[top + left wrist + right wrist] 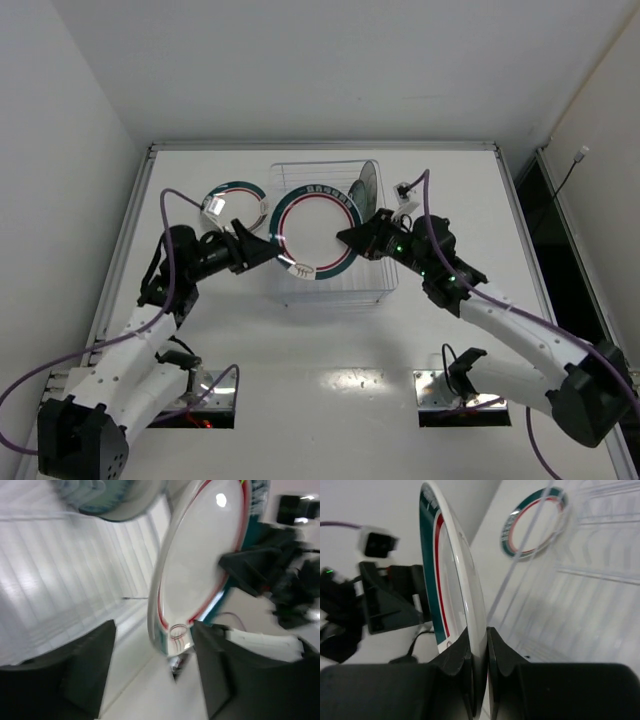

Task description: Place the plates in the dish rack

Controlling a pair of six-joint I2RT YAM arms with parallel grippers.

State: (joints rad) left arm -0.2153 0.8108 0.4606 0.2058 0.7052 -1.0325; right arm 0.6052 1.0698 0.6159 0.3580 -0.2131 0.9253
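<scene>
Table (330, 340): white, walled at left, rear and right; carried both arm bases at the near edge.
Loose plate (235, 205): lay flat on the table just left of the dish rack (300, 170); white with a dark green rim ring; appeared again behind the rack's clear bars in the right wrist view (535, 525).
Left gripper (275, 257): stood spread, with the lower-left rim of the held plate (318, 232) between its fingers (85, 670); wide gap at one finger, the other just beside the rim; contact could not be determined through the blur.
Held plate: large, white, green rim ring, red inner ring; was raised over the middle of the rack, tilted with its face toward the overhead camera; showed slanted in the left wrist view, nearly edge-on in the right; whether its lower edge met the rack could not be told.
Dish rack: rectangular, see-through, sat at the middle rear of the table; pale ribs filled the wrist views (60, 580) (600, 595).
Teal plate (368, 180): stood on edge in the rack's far right corner; appeared blurred at the top of the left wrist view (110, 500).
Right gripper (352, 238): pressed together on the right rim of the held plate, one finger against each face (478, 635).
</scene>
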